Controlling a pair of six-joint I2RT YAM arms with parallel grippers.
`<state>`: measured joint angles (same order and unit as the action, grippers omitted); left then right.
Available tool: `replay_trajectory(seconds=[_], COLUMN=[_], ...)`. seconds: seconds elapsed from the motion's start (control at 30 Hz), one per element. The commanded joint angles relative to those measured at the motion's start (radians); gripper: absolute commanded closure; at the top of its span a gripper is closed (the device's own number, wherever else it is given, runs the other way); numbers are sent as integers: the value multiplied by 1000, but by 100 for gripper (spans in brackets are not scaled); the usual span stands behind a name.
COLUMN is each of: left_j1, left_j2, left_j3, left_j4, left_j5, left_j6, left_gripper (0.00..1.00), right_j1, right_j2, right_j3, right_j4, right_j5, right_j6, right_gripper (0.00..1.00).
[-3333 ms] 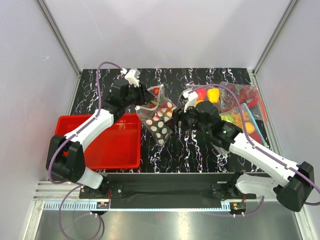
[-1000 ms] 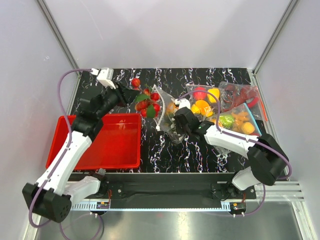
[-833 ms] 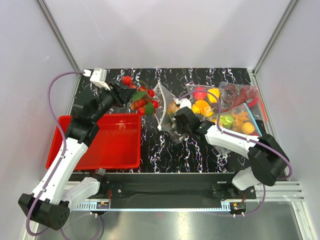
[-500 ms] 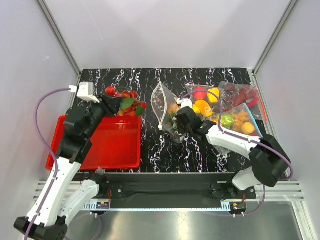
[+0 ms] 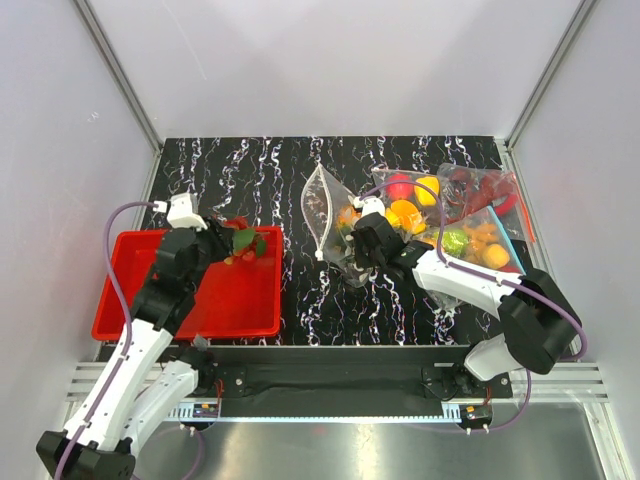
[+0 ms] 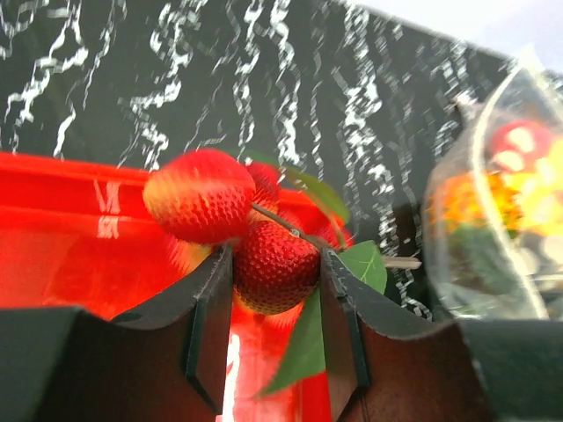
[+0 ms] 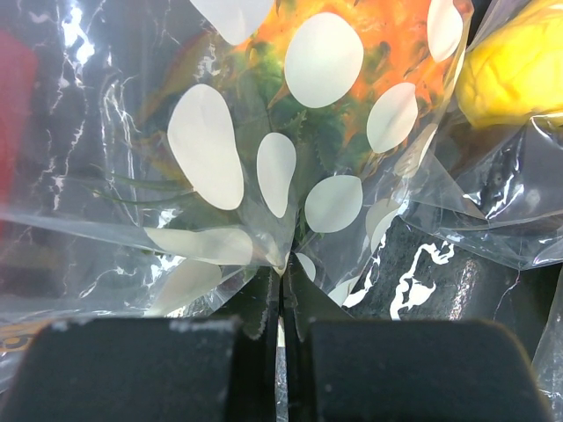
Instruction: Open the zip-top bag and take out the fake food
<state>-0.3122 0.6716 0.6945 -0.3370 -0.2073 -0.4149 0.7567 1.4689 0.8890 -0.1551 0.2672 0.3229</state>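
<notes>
light bright, even | glare on zip-top bag point(image 7: 264, 167) | left wrist view blurred | overhead sharp

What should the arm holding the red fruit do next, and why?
Probably open the left gripper and drop the red fruit into the red tray, since it hangs right over it. The right gripper pinches the dotted bag, and an orange fruit inside waits to be fetched.
</notes>
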Motion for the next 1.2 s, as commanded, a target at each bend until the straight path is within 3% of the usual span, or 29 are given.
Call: replay_trajectory(seconds=[0.0,0.23,0.33,0.43,0.5,0.6,0.67,0.7,0.9,1.17], left_j1=[2,2,1,-2,-7,-10,-10,-10,-14,-39], left_j2=[17,31,19,6,3,2,-3,-3,-9,74], left_j3=[-9,-16,-24,-30,-27,-23,-23,-23,-23,19], left_j4=[72,56,44,35,27,20,18,19,39,180], left_j5=[-44,-58,-61,-60,-60,-57,-52,-47,-26,127], left_j6=[-7,-15,-22,-24,-24,-21,-21,-21,-13,5], left_gripper=[100,98,82,73,62,36,31,22,20,27], right_j1=[-8,-10,-10,-10,-10,-10,-10,-10,-10,-11], right_j2=[-32,-41,-45,-44,-45,-48,-50,-48,-48,-45], right_j3=[21,18,15,11,11,8,8,8,5,14], right_j4=[8,9,8,8,9,8,8,8,12,17], right_j5=[-13,-10,-11,-13,-14,-14,-14,-13,-16,-22], right_j6=[16,15,16,16,15,16,15,16,18,15], right_gripper=[100,100,100,100,100,100,100,100,100,100])
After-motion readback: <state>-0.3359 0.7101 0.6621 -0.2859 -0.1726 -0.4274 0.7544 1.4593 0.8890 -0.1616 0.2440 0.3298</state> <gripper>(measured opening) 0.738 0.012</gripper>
